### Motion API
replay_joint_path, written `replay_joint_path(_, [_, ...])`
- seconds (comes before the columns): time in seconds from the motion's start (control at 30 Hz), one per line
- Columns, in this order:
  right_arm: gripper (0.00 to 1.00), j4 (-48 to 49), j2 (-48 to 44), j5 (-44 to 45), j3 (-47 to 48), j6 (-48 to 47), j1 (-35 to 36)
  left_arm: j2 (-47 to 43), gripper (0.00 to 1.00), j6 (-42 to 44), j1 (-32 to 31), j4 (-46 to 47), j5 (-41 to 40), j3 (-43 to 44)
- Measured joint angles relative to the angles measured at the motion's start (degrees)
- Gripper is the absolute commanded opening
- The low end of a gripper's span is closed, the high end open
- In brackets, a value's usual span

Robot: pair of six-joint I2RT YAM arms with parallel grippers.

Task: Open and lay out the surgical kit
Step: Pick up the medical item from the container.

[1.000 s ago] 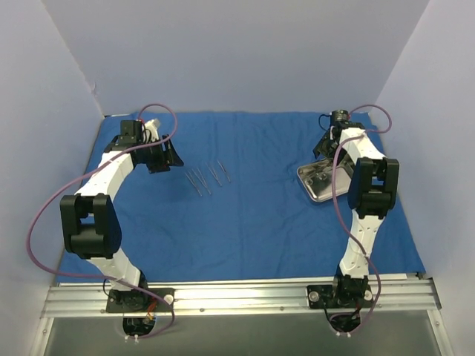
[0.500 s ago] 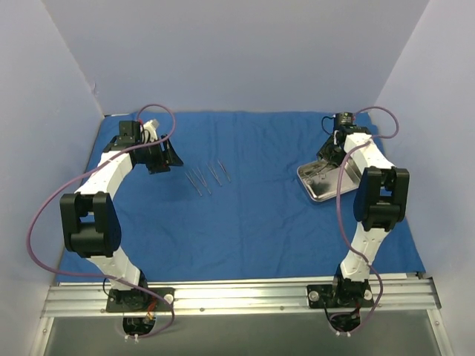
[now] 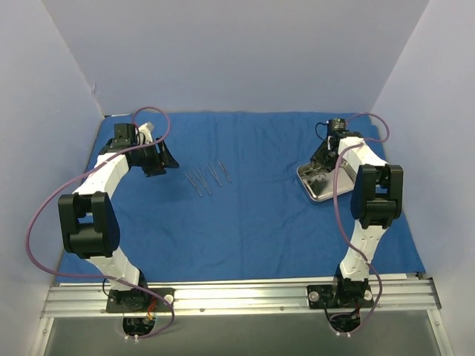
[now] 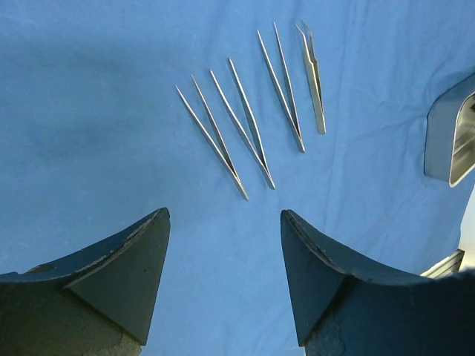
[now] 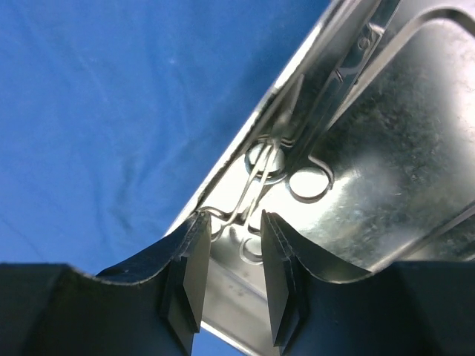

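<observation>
The royal-blue cloth wrap [image 3: 252, 222] lies spread flat. Several thin silver tweezer-like instruments [image 3: 208, 178] [image 4: 245, 122] lie side by side on it. My left gripper [image 3: 165, 159] [image 4: 225, 222] hovers open just left of them, nothing between its fingers. The small steel tray [image 3: 326, 191] [image 5: 386, 148] sits on the cloth at the right. My right gripper [image 3: 320, 159] [image 5: 230, 222] reaches over the tray's far left corner. Its jaws are part open above the ring handles of a scissor-handled instrument [image 5: 260, 174] lying in the tray, not gripping the loops.
The tray's rim [image 4: 453, 141] shows at the right edge of the left wrist view. Pale walls close in the table on three sides. Bare blue cloth [image 5: 111, 111] stretches between the tweezers and the tray.
The right gripper's jaws have narrowed above the ring handles in the tray, and its wrist shifted slightly. The left gripper drew back a little to the left.
</observation>
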Motion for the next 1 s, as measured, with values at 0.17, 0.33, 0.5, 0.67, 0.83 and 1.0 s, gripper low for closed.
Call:
replay_joint_path(0.17, [0.34,-0.13,2.10,0.02,0.02,0.04,-0.02,0.00,0.70,-0.02,0.11,0.00,0.00,-0.07])
replay_joint_path(0.33, [0.35,0.26,2.16,0.00,-0.04,0.42,-0.02,-0.02,0.70,-0.09,0.50,0.04,0.02,-0.39])
replay_joint_path(0.5, [0.38,0.63,2.29,0.02,-0.04,0.85,-0.02,-0.02,0.70,-0.20,0.63,-0.04,0.17,-0.85])
replay_joint_path(0.67, [0.44,1.36,3.34,0.42,-0.98,1.36,-0.02,-0.02,0.70,-0.17,0.72,-0.11,0.33,-0.85])
replay_joint_path(0.83, [0.43,1.42,3.74,1.16,-1.03,1.70,0.33,-0.42,0.70,-0.13,1.05,-0.11,0.42,-1.29])
replay_joint_path(1.0, [0.36,0.24,4.24,3.13,-0.31,1.64,0.44,-1.77,0.70,-0.07,1.66,-0.26,0.44,-2.80])
